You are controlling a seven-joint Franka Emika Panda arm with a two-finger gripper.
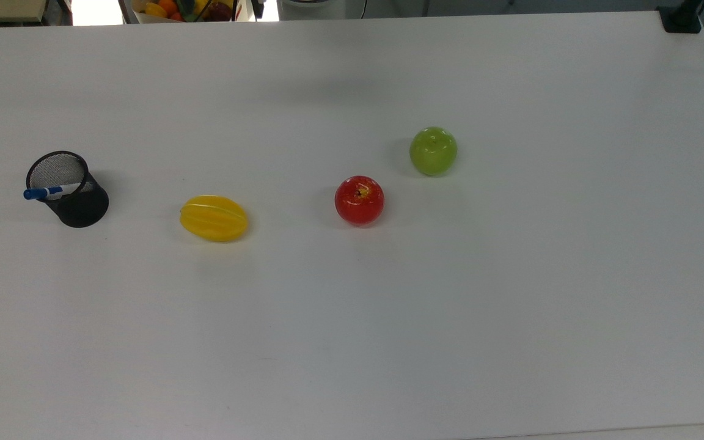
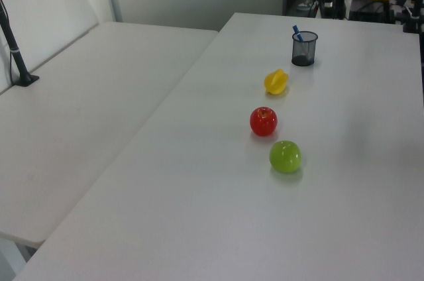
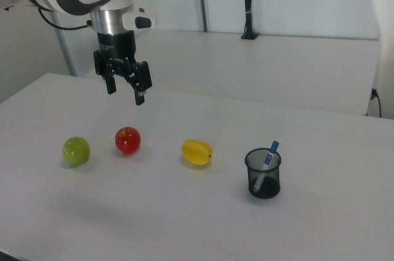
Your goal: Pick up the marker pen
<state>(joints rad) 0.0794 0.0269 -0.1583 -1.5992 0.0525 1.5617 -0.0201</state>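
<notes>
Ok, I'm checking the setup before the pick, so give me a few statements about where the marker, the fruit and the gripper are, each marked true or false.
1. The white marker pen with a blue cap stands inside the black mesh pen cup. True.
2. The gripper is shut on the marker pen. False: its fingers are open and empty, high above the white table.
3. In the right view, the yellow ribbed star fruit lies between the red apple and the pen cup. True.
4. The green apple sits inside the pen cup. False: it rests on the table, at the far end of the row from the cup.
</notes>
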